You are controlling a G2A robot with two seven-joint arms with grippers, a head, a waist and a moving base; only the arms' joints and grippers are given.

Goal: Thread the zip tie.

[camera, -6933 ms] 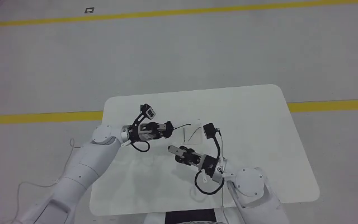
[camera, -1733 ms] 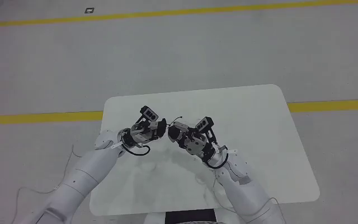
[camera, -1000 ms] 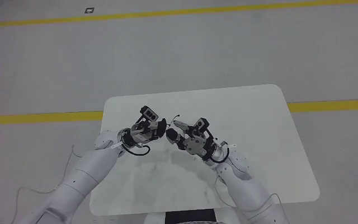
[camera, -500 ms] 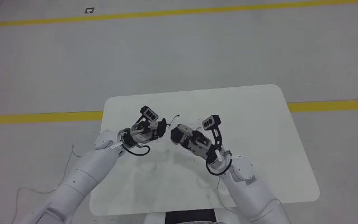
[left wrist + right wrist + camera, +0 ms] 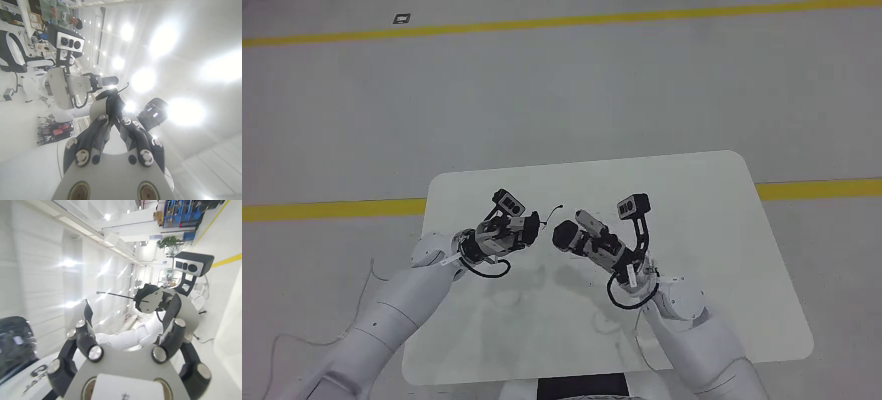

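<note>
The zip tie (image 5: 551, 213) is a thin black strip held above the white table (image 5: 692, 200). My left gripper (image 5: 531, 227) is shut on it, and a short free end juts toward the other arm. In the left wrist view the pinched fingertips (image 5: 111, 100) hold the zip tie (image 5: 123, 88), its tip bent upward. My right gripper (image 5: 564, 236) hovers just beside the left one, open and holding nothing. In the right wrist view its spread fingers (image 5: 88, 313) frame the zip tie (image 5: 115, 295), whose small head points away from the left gripper (image 5: 149, 300).
Both arms meet over the table's left-middle part. Bare table surface (image 5: 712, 280) lies to the right and toward the front edge. Yellow floor lines (image 5: 332, 209) run beyond the table.
My right wrist has rolled, swinging its camera up and to the right, and the gripper has drawn slightly away from the left one. The left arm and zip tie have risen a little.
</note>
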